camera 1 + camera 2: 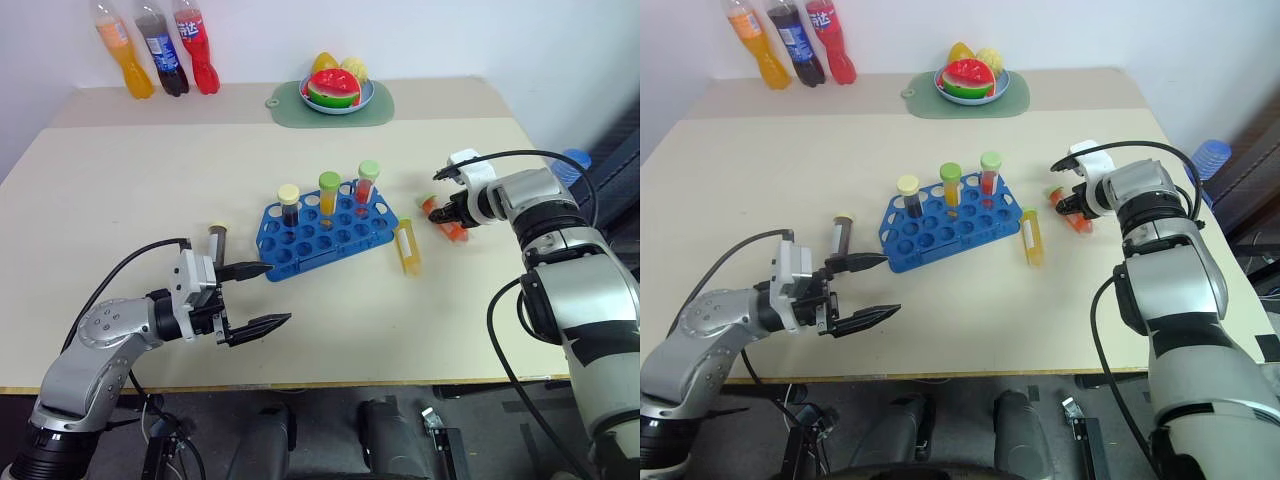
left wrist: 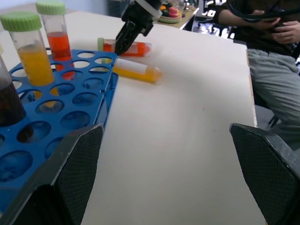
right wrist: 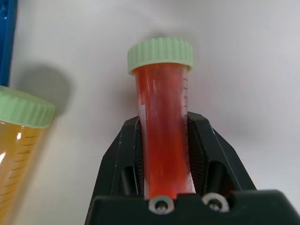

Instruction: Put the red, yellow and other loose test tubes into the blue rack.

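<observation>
The left hand [image 1: 258, 297] is held level above the near part of the table [image 1: 120, 200], its fingers spread wide with nothing between them. Just beyond it, a brown tube [image 1: 217, 241] is seen on the table, near the rack's left end. The blue rack [image 1: 300, 245] is set at the table's middle, and three tubes are stood upright in its far row: a dark one [image 1: 289, 204], a yellow one [image 1: 329, 194] and a red one [image 1: 367, 183]. Just to the right of the rack, a yellow tube [image 1: 407, 246] is laid flat on the table. Further right, the right hand [image 1: 446, 214] is angled down and closed on the red tube [image 3: 163, 140], which is gripped around its body, its green cap pointing out past the fingertips. At the far edge, a fruit plate [image 1: 338, 98] on a green mat [image 1: 380, 108] and three soda bottles [image 1: 157, 50] are seen. A seated person [image 2: 272, 61] is seen in the left wrist view.
</observation>
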`<move>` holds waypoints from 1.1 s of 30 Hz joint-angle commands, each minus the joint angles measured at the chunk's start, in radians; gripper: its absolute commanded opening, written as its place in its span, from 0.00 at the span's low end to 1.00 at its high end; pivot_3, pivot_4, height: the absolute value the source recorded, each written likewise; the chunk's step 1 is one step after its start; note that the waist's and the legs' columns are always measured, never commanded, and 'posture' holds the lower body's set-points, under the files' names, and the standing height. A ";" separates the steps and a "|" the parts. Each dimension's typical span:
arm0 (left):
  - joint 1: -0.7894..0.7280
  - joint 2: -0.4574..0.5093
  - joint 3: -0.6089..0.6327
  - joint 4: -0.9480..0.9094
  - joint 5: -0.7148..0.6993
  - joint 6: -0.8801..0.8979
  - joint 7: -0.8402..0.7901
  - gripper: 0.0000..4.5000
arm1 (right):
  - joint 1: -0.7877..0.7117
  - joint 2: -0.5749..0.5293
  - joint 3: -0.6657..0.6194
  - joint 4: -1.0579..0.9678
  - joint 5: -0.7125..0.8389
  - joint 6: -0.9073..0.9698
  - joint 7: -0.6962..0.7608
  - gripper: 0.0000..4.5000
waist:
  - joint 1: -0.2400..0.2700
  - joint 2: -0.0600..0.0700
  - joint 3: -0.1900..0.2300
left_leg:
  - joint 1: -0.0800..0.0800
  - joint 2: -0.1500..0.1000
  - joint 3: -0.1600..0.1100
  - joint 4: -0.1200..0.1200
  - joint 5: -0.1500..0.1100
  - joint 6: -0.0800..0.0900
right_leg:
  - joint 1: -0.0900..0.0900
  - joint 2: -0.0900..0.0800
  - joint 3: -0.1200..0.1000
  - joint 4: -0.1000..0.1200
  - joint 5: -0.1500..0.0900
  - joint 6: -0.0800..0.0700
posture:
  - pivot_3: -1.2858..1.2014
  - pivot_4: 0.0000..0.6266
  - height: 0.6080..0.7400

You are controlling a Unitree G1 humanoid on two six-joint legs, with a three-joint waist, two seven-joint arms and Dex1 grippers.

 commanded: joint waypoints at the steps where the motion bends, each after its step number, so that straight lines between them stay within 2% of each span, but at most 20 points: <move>1: 0.006 -0.014 0.014 -0.005 0.015 -0.034 0.018 1.00 | 0.035 -0.064 -0.136 -0.058 0.066 -0.131 -0.060 0.17 | 0.003 0.000 0.000 | 0.000 0.000 0.000 0.000 0.000 0.000 | 0.000 0.000 0.000 0.000 0.000 0.000 | 0.52 0.24 1.00; 4: 0.005 -0.031 0.012 0.025 0.029 -0.052 0.027 1.00 | 0.174 -0.082 -0.288 -0.244 0.177 -0.286 -0.057 0.17 | -0.001 0.000 0.000 | 0.000 0.000 0.000 0.000 0.000 0.000 | 0.000 0.000 0.000 0.000 0.000 0.000 | 0.52 0.24 1.00; 7: -0.010 -0.052 0.008 0.047 0.025 -0.056 0.030 1.00 | 0.366 -0.046 -0.400 -0.522 0.279 -0.372 -0.049 0.17 | -0.008 0.000 0.000 | 0.000 0.001 0.000 0.000 0.000 0.000 | 0.000 0.001 0.000 0.000 0.000 0.000 | 0.52 0.24 1.00; 11: -0.052 -0.085 0.007 0.080 0.010 -0.047 0.037 1.00 | 0.588 0.113 -0.492 -0.903 0.405 -0.431 -0.153 0.17 | -0.016 0.001 0.000 | 0.000 0.001 -0.001 0.001 0.000 0.000 | -0.001 0.001 0.001 0.002 0.000 0.000 | 0.52 0.24 1.00; 14: -0.075 -0.090 0.003 0.107 0.012 -0.042 0.021 1.00 | 0.666 0.234 -0.486 -1.041 0.420 -0.497 -0.229 0.17 | -0.015 0.001 0.000 | 0.001 0.002 -0.001 0.001 0.001 -0.001 | -0.002 0.001 0.002 0.005 0.000 0.000 | 0.52 0.24 1.00; 21: -0.120 -0.093 0.006 0.153 0.012 -0.035 0.012 1.00 | 0.715 0.398 -0.403 -1.082 0.413 -0.608 -0.257 0.17 | -0.008 0.001 0.000 | 0.001 0.001 -0.003 0.002 0.001 -0.002 | -0.002 0.001 0.002 0.006 0.000 0.000 | 0.52 0.24 1.00; 33: -0.054 -0.085 0.043 0.041 -0.017 0.009 0.082 1.00 | 0.772 0.483 -0.287 -0.957 0.372 -0.715 -0.221 0.17 | -0.012 0.001 0.000 | 0.002 0.001 -0.003 0.001 0.001 -0.002 | -0.003 0.001 0.002 0.007 0.000 0.000 | 0.52 0.24 1.00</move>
